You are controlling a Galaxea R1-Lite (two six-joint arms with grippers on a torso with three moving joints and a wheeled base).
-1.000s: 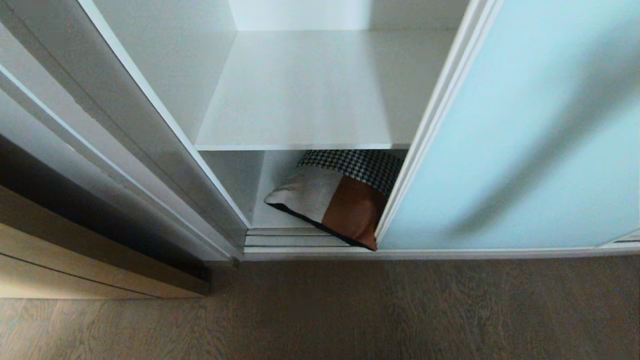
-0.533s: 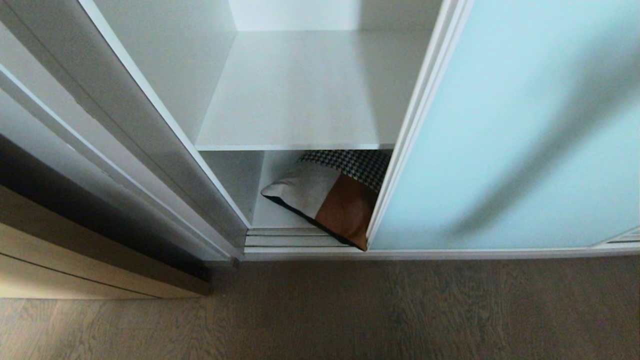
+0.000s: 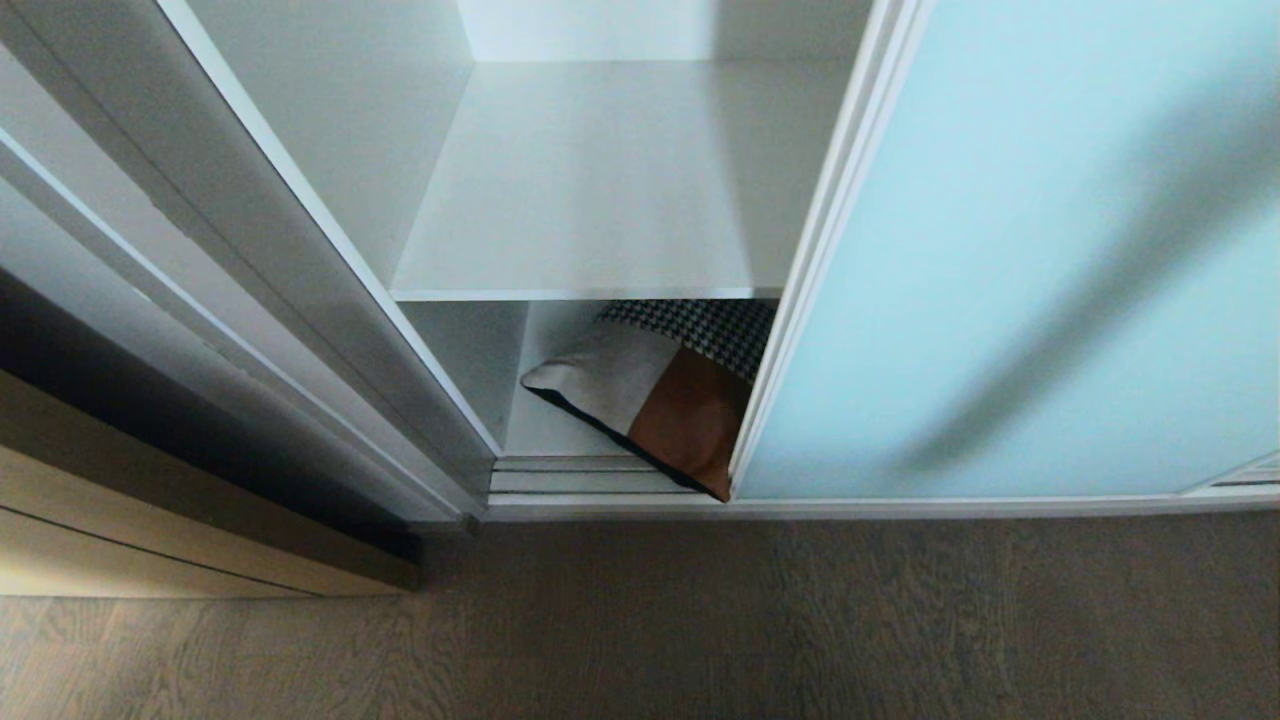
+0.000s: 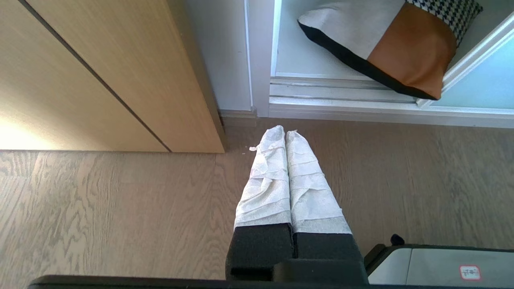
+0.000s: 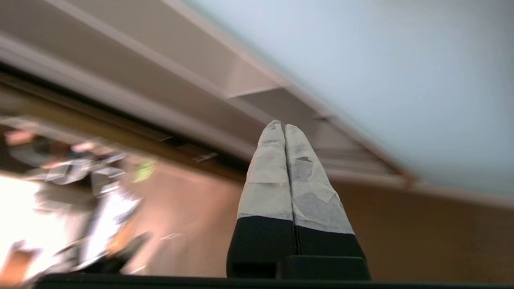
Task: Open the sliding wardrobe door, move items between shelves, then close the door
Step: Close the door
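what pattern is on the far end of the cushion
Black-and-white houndstooth on the cushion, clearest in the left wrist view.

One sliding wardrobe door (image 3: 1000, 260) of pale aqua frosted glass stands in view. Two white shelves show: one upper board (image 3: 600, 190) and one bottom board (image 4: 293, 56) beneath it. One cushion-like item (image 3: 660, 390) lies on the lower level, made of four patches: white, tan-brown, black and houndstooth. Two grippers appear, the left gripper (image 4: 285, 130) and the right gripper (image 5: 280, 123), each with two taped fingers pressed together.
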